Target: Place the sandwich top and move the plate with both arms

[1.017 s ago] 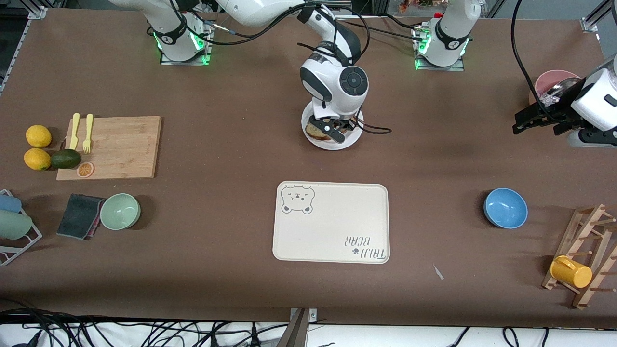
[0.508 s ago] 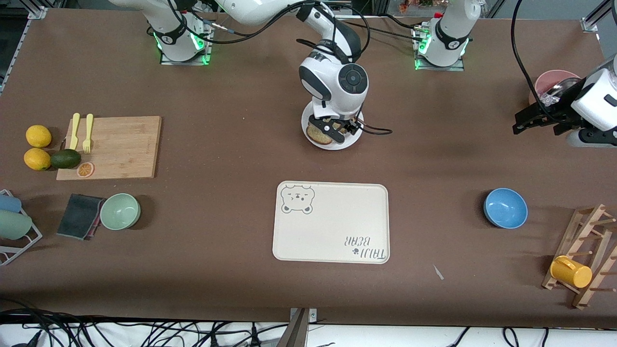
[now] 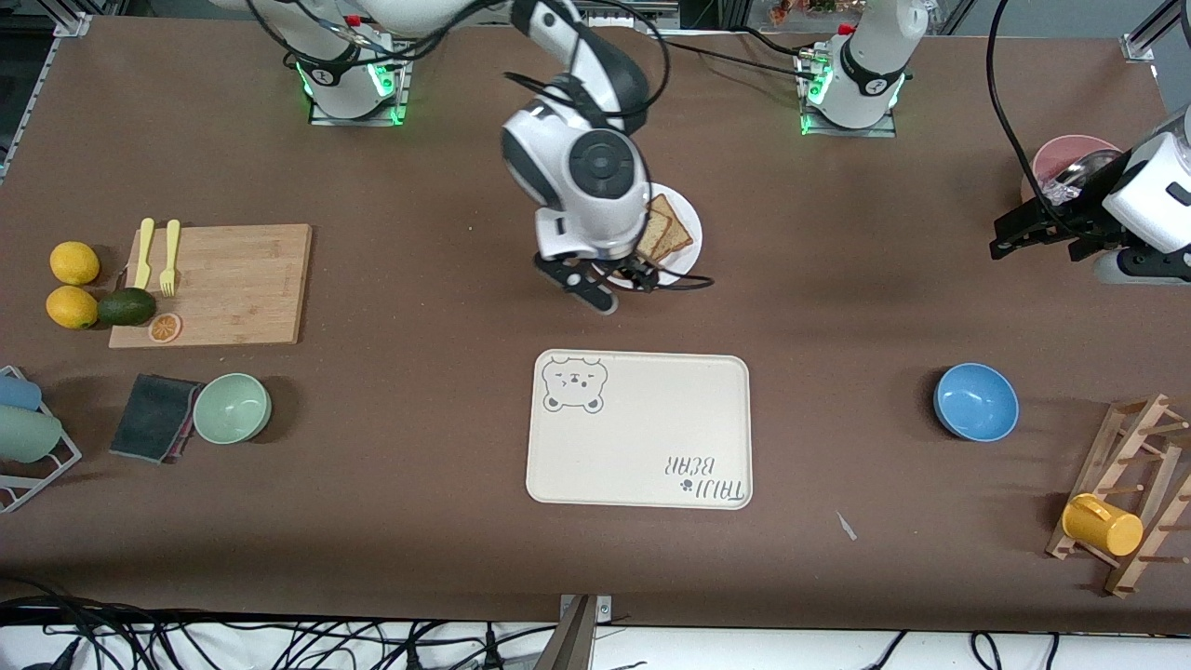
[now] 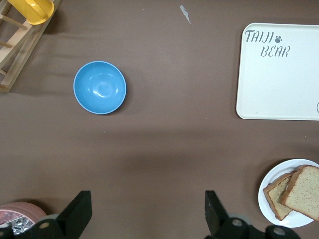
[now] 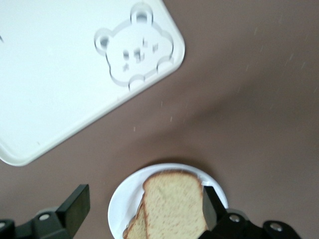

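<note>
The sandwich top point(image 3: 657, 228) point(image 5: 174, 201) point(image 4: 303, 191) lies flat on the white plate point(image 3: 685, 209) point(image 5: 117, 209) point(image 4: 269, 201). It rests askew over a darker slice point(image 3: 677, 242). My right gripper point(image 3: 607, 287) point(image 5: 142, 206) hangs open with nothing in it, over the plate's edge nearest the front camera; in the right wrist view its fingers point(image 5: 75, 204) stand to either side of the bread, well above it. My left gripper point(image 3: 1014, 237) point(image 4: 147, 214) waits open over bare table at the left arm's end, by a pink bowl.
A cream bear tray point(image 3: 642, 437) lies nearer the front camera than the plate. A blue bowl point(image 3: 975, 402) and a rack with a yellow cup point(image 3: 1103, 526) sit toward the left arm's end. A cutting board point(image 3: 223, 279) and a green bowl point(image 3: 233, 408) sit toward the right arm's end.
My right gripper has opened, let go of the sandwich top on the plate, and lifted away toward the right arm's end. The left arm has not moved.
</note>
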`<state>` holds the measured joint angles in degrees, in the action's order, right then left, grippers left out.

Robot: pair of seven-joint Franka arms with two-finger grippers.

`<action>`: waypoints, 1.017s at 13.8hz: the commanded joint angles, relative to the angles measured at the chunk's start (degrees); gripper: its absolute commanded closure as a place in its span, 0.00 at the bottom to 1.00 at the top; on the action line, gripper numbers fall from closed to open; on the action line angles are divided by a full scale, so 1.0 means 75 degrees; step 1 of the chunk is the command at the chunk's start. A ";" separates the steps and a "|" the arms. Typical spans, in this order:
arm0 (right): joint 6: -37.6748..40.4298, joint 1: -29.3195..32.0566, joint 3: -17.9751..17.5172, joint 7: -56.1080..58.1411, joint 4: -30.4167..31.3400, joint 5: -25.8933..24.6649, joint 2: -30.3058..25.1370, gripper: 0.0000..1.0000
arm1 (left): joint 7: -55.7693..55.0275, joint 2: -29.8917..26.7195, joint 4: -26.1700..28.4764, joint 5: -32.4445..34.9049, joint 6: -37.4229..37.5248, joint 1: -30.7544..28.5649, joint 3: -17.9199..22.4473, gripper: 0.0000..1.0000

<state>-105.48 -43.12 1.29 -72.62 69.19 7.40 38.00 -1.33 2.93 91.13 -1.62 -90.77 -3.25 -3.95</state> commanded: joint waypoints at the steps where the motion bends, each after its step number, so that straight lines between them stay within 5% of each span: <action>1: 0.0304 0.0965 -0.0114 0.1753 0.0958 -0.0061 -0.1104 0.00 | 0.0212 0.0032 -0.0116 -0.0230 0.0090 -0.0106 -0.0013 0.00; 8: 0.2074 0.3660 -0.0114 0.6956 0.1555 -0.0131 -0.2979 0.00 | 0.0702 0.0090 -0.0151 -0.0113 0.0090 -0.0001 -0.0072 0.00; 10: 0.2122 0.4201 -0.0114 0.8388 0.1882 -0.0609 -0.3600 0.00 | 0.0985 0.0149 -0.0139 -0.0101 0.0102 -0.0012 -0.0072 0.00; 14: 0.2134 0.4870 -0.0114 0.9483 0.2749 -0.0881 -0.4596 0.00 | 0.0951 0.0710 -0.0139 -0.0101 0.0102 0.0186 -0.0270 0.00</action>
<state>-88.69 -8.07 1.59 -3.91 83.77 1.82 8.56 4.95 5.82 91.26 -1.62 -90.72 -3.11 -5.14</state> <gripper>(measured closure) 0.004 0.000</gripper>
